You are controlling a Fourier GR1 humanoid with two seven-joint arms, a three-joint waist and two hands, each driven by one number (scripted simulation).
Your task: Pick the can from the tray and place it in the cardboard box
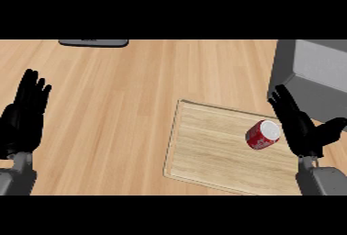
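A red can [263,134] sits on the right part of a light wooden tray [203,147], standing upright. Expect it light, rigid and smooth; wrap its curved side. Your right hand [298,126] is just beside it, fingers straight, thumb apart. Your left hand [24,114] rests open at far left. The grey box [308,69] at right is cut off, its opening unseen.
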